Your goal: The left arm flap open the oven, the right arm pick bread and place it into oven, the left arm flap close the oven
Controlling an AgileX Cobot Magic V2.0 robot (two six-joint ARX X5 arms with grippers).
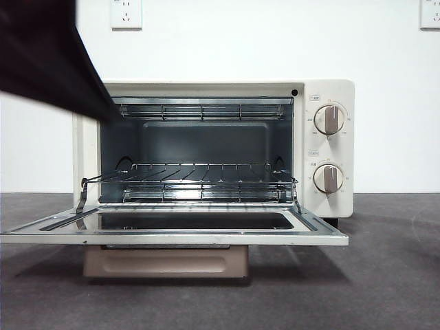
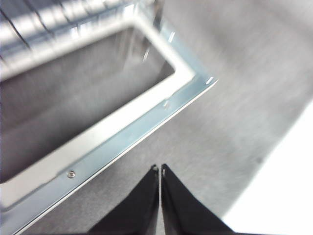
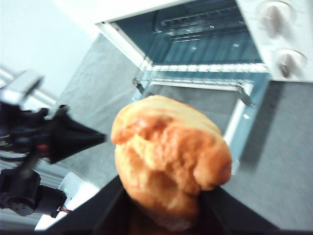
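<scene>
The cream-white oven (image 1: 330, 93) stands with its door (image 1: 172, 237) flapped down flat and its wire rack (image 1: 199, 180) bare. The golden braided bread (image 3: 168, 156) is in the air, with my right gripper (image 3: 166, 201) shut on it, short of the oven (image 3: 254, 44) and above the table in front of the door (image 3: 242, 127). Neither the bread nor the right gripper shows in the front view. My left gripper (image 2: 160, 168) is shut on nothing and hangs beside a front corner of the door (image 2: 122, 142). It shows as a dark arm (image 1: 62, 62) at the top left of the front view.
Two round knobs (image 1: 328, 119) sit on the oven's right panel. Grey table (image 1: 385, 275) runs in front of and beside the oven. A white wall with sockets (image 1: 126, 14) stands behind. The left arm's pointed tip (image 3: 93, 138) shows to one side of the bread.
</scene>
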